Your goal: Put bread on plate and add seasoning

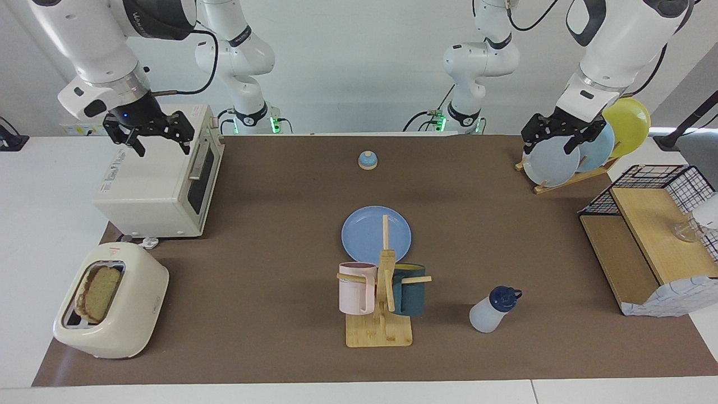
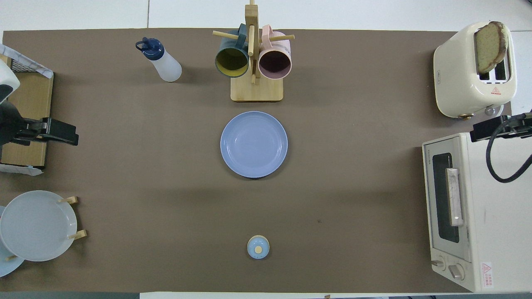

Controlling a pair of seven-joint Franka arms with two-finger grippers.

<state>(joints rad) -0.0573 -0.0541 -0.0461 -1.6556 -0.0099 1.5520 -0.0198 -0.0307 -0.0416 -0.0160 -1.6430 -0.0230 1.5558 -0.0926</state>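
A: Where's the bread (image 1: pixel 100 293)?
B: Standing in a slot of the toaster (image 1: pixel 112 303), at the right arm's end of the worktop (image 1: pixel 269 224) and farthest from the robots. In the overhead view it sits at about 2 o'clock from the plate (image 2: pixel 254 144).

A: And the plate?
B: Flat and bare mid-worktop, with the mug rack (image 1: pixel 380 303) just at its 12 o'clock in the overhead view, holding a pink mug (image 1: pixel 357 287) and a teal mug (image 1: pixel 408 289).

A: The seasoning (image 1: pixel 492 309)?
B: Upright beside the rack, toward the left arm's end, at roughly 11 o'clock from the plate in the overhead view.

A: How do the claws stand to all that?
B: The right claw (image 1: pixel 160 139) hangs over the oven (image 1: pixel 160 182), fingers spread wide, holding nothing. In the facing view the bread is well apart from it, at 7 o'clock. The left claw (image 1: pixel 548 139) is up beyond the plate rack (image 1: pixel 566 179) with its grey-blue and yellow plates, also spread and holding nothing; the seasoning is well apart at its 7 o'clock in the facing view.

A: Anything else?
B: A bell (image 1: pixel 367 160) near the robots, and a shelf (image 1: pixel 645 247) at the left arm's end.
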